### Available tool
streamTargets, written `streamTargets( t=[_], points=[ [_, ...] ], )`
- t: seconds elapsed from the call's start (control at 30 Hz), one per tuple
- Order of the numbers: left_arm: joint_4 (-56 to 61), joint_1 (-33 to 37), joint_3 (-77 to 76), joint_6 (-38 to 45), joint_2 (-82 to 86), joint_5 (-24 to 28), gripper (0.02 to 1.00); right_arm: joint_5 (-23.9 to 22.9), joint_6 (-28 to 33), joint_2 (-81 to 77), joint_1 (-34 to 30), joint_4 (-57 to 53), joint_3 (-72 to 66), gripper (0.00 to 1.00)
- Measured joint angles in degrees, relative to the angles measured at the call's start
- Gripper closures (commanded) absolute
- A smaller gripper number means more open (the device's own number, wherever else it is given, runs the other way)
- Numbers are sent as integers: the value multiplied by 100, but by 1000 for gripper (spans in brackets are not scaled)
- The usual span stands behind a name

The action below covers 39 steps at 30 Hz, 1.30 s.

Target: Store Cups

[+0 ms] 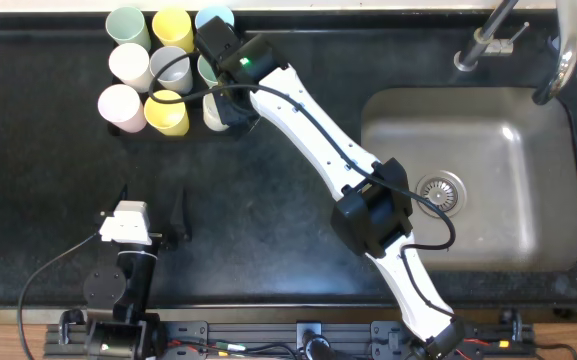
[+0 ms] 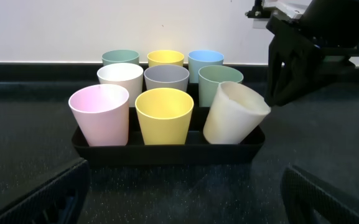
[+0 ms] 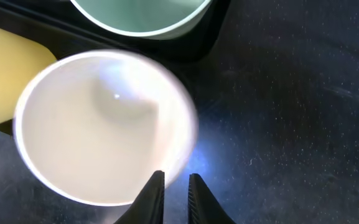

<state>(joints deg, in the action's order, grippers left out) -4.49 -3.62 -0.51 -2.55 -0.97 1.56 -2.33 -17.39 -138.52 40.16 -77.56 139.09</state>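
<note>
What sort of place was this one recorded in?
Probably a kitchen counter: a steel sink with a drain, a faucet behind it, and a dark worktop carrying a black tray of coloured cups.

Open black countertop lay across the frame's centre; upper left, the cup-filled tray and right arm blocked passage.

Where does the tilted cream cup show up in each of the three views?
Top view: the cream cup ends the cup row nearest the arm bases, on its right.
Left wrist view: it leans at the front right corner of the tray.
Right wrist view: seen from above, looking into its mouth.
Shared landmark: the yellow cup beside it.
</note>
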Motion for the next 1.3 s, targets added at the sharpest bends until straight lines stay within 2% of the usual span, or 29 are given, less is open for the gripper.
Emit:
streamTargets(
  t=[0.2, 0.3, 0.47, 0.57, 0.73, 0.83, 0.93, 1.13, 1.3],
  points=[
    [0, 0, 0, 0, 0, 0, 18, -2, -35, 0, -2, 33, 0, 649],
    [0, 0, 0, 0, 0, 0, 18, 2, 28, 13, -31, 162, 0, 472],
    [0, 0, 0, 0, 0, 0, 18, 4, 428, 398, -227, 258, -2, 244],
    [0, 0, 0, 0, 0, 0, 18, 24, 894, 1132, -555, 337, -149, 20],
    [0, 0, 0, 0, 0, 0, 18, 4, 1657, 3200, -1377, 1158, -1661, 3],
    [0, 0, 0, 0, 0, 0, 18, 9, 1958, 4752, -1947, 1982, -3195, 3],
    [2, 2, 0, 0, 0, 0, 18, 225, 2194, 6201, -2398, 2697, -4830, 3],
    [-2, 2, 0, 0, 0, 0, 18, 717, 2400, 8780, -3095, 3915, -7882, 3],
    [0, 2, 0, 0, 0, 0, 18, 986, 2433, 10441, -3276, 4822, -9602, 5]
  ],
)
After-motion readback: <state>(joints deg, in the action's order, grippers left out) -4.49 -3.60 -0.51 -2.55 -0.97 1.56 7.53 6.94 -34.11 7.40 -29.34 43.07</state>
